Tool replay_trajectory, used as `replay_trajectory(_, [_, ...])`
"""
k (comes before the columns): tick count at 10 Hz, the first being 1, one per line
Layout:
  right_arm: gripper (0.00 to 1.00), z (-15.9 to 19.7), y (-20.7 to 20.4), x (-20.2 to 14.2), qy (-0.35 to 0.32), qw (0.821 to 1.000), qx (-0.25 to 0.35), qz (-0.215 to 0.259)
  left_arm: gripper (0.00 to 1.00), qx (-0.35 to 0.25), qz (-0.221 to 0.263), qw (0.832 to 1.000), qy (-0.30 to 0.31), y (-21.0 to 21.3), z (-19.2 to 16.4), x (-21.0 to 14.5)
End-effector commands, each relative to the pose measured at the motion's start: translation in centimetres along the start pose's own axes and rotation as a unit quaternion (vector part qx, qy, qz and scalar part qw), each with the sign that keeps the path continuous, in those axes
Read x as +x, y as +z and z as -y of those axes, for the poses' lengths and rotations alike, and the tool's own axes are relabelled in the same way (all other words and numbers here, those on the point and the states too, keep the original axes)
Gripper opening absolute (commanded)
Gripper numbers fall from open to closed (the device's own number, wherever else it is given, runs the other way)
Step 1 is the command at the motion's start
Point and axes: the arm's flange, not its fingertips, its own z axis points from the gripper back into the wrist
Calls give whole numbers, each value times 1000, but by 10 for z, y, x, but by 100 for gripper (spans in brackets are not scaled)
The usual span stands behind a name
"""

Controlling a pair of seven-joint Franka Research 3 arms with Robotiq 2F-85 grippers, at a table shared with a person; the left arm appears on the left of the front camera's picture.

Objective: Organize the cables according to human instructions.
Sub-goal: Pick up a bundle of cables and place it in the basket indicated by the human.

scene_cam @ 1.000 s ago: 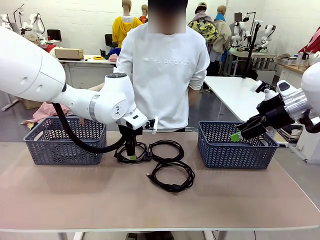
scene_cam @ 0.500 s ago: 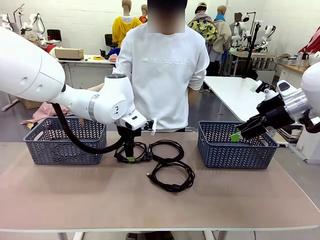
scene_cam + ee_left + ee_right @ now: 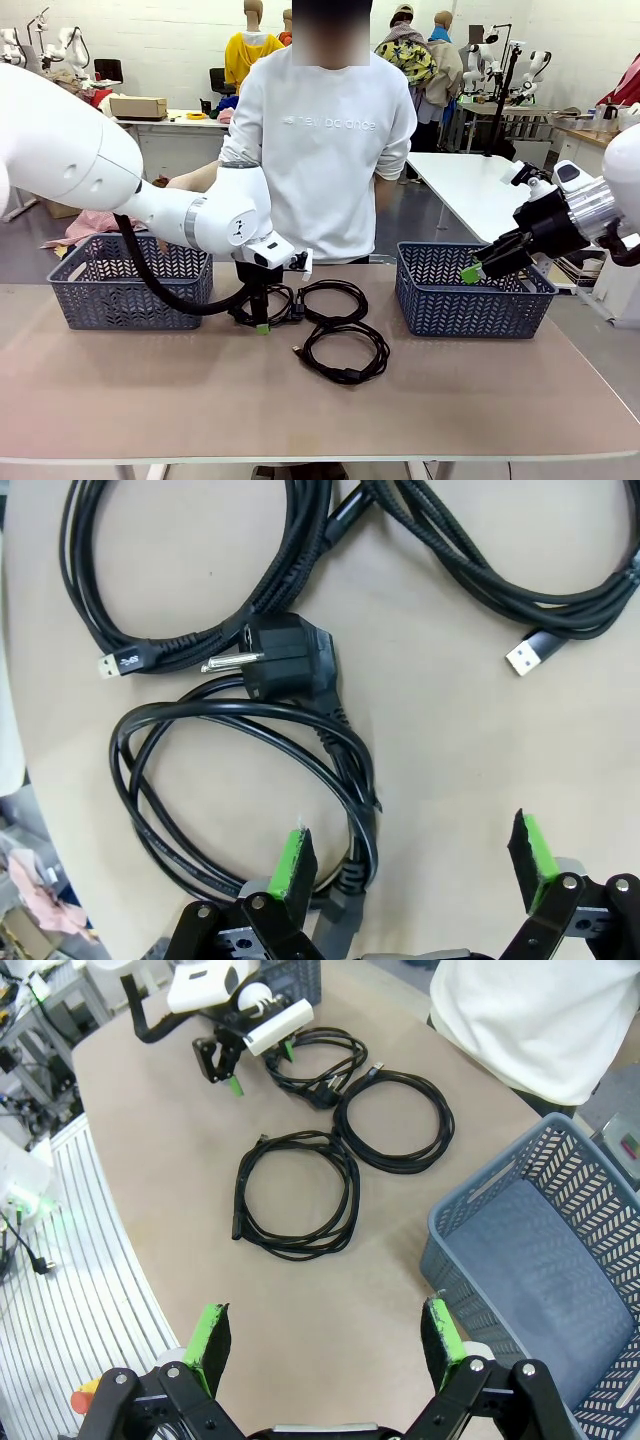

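Left fingers (image 3: 292, 855) spread wide, straddling plug-end cable (image 3: 290, 665) strand at tabletop (image 3: 150, 400) far edge; right fingers (image 3: 210, 1340) apart, farther off.

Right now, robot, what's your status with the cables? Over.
Left gripper open, straddling the power-plug cable. Right gripper open, high beside the basket. Other cables loose on table; nothing in the way.

The right gripper (image 3: 325, 1335) hangs at six o'clock, jaws spread wide over bare table (image 3: 150, 1190). Of the black cables, one coil (image 3: 350, 1195) lies at centre, a second coil (image 3: 440, 1125) toward one o'clock, and a third coil (image 3: 330, 1060) at twelve o'clock beside the left gripper (image 3: 260, 1068). A grey basket (image 3: 500, 1175) sits at four o'clock.
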Motion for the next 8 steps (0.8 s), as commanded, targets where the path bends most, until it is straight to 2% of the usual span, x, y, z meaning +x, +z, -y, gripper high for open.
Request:
replay_trajectory(1, [100, 3, -2, 0, 8, 1000, 8, 14, 100, -3, -20, 1000, 10, -1, -12, 5])
replay_trajectory(8, [100, 3, -2, 0, 8, 1000, 8, 14, 100, -14, -34, 999, 24, -15, -21, 5])
